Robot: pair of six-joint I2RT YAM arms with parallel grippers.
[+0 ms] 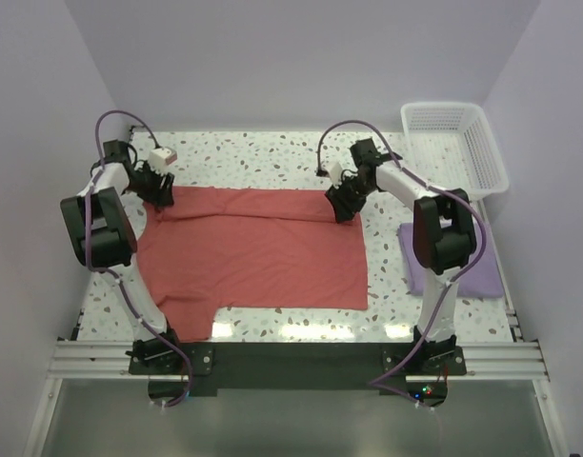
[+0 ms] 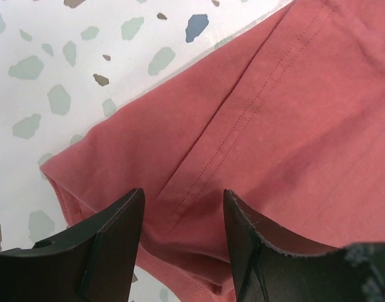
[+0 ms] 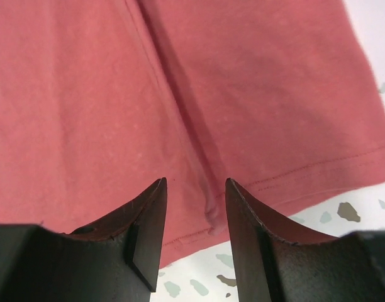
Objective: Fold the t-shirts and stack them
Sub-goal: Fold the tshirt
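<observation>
Coral t-shirt (image 1: 263, 252) beneath parted left fingers (image 2: 111, 245); right fingers (image 3: 145, 233) likewise, seemingly unheld.

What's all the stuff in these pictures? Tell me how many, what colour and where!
red t-shirt: one, salmon red, spread out in the middle of the table, with a crease near its far edge
purple t-shirt: one, pale purple, folded, on the table to the right of the red one, partly behind the right arm
basket: one, white plastic lattice, far right corner
table: one, white with grey and brown speckles, under everything
arms: two, black and white, the left arm and the right arm, bolted at the near edge
left claw: one, black, open, over the red shirt's far left corner
right claw: one, black, open, over the red shirt's far right corner
</observation>
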